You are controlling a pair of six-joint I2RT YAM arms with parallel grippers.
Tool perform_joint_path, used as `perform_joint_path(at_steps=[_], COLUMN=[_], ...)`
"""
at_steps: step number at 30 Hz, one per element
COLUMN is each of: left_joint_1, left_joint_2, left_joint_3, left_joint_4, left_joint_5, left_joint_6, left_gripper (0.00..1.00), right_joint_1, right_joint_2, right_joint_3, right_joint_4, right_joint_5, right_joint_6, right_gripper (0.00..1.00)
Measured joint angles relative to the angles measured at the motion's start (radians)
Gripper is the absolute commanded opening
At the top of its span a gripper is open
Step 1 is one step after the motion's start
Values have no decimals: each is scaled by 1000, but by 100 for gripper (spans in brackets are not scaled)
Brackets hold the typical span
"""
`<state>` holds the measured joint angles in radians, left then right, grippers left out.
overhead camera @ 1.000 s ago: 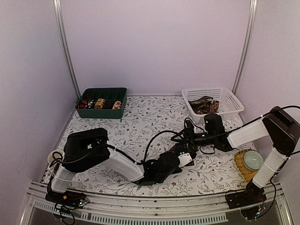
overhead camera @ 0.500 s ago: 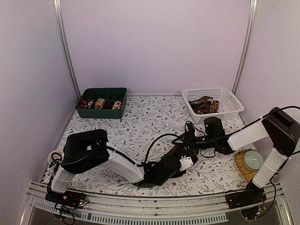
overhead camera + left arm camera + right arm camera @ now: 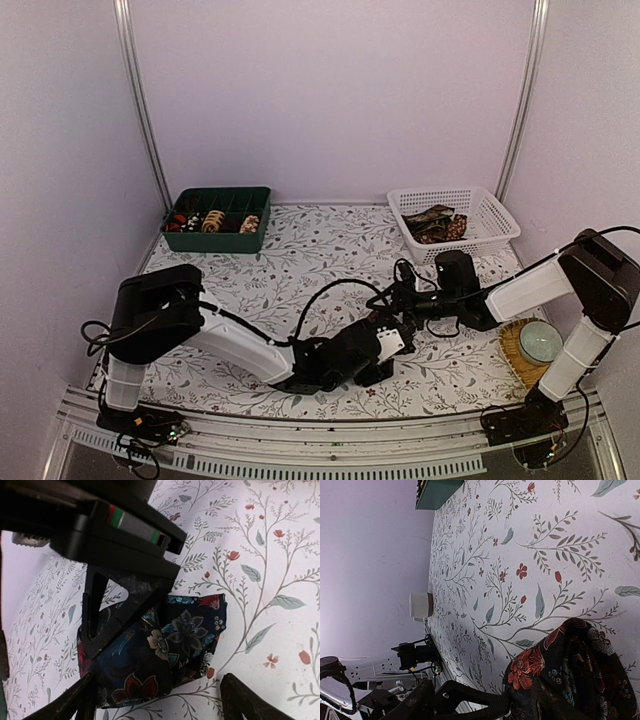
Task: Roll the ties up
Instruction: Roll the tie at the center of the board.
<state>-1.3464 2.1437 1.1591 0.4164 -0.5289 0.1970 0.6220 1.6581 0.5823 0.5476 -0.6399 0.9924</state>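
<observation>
A dark floral tie (image 3: 170,645) lies bunched on the flowered tablecloth at mid-table. My right gripper (image 3: 400,305) reaches in from the right and is part open at the tie; one of its black fingers (image 3: 120,600) presses across the cloth. In the right wrist view the tie (image 3: 575,675) fills the lower right, against that finger (image 3: 470,700). My left gripper (image 3: 160,702) is open, its fingertips (image 3: 245,700) standing on either side of the tie without gripping it. Rolled ties (image 3: 212,221) sit in the green tray. More ties (image 3: 436,224) lie in the white basket.
The green compartment tray (image 3: 217,235) stands at the back left and the white mesh basket (image 3: 490,215) at the back right. A small bowl (image 3: 540,342) rests on a woven mat at the right edge. A white cup (image 3: 421,605) sits at the table's left edge.
My left gripper has opened and let go of the tie. The left arm's elbow has swung left and its wrist has drawn back a little. The right gripper stays part open.
</observation>
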Motion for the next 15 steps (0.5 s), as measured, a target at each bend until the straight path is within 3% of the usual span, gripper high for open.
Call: perform_joint_path(at_steps=[15], left_joint_1=[61], left_joint_2=[-359], left_joint_3=[-283], left_joint_4=[-94], left_joint_5=[251], left_joint_6=[-346], left_gripper=[85], right_joint_1=[0], right_joint_2=[0], right_joint_3=[-1], right_joint_4=[0], right_joint_5=[0], right_joint_6=[-45], right_gripper=[66])
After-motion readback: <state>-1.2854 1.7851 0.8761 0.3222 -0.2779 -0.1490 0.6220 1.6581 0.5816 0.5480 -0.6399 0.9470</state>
